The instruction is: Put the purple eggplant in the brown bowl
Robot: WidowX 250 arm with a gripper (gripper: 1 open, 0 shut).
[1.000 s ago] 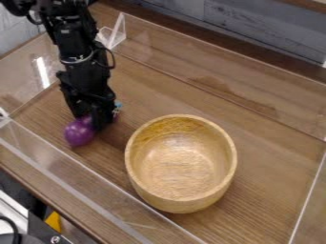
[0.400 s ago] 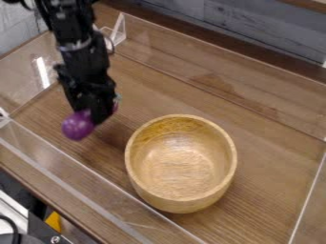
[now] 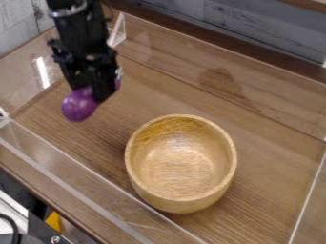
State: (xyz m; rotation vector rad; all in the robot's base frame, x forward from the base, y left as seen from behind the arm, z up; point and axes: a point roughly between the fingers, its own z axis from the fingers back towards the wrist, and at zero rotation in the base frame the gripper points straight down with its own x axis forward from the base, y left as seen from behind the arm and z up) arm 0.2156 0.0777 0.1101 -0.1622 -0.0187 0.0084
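Observation:
The purple eggplant hangs in the air above the left part of the wooden table, its round fat end pointing down. My gripper is shut on its upper part, with the black fingers on either side. The brown bowl sits empty on the table to the lower right of the gripper, well apart from the eggplant. The eggplant's stem end pokes out to the right of the fingers.
Clear plastic walls enclose the wooden tabletop on all sides. A small clear stand is behind the arm at the back left. The table's front edge runs along the lower left.
The gripper has risen with the eggplant, which was resting on the table a second ago and now hangs clear of it. The bowl has not moved.

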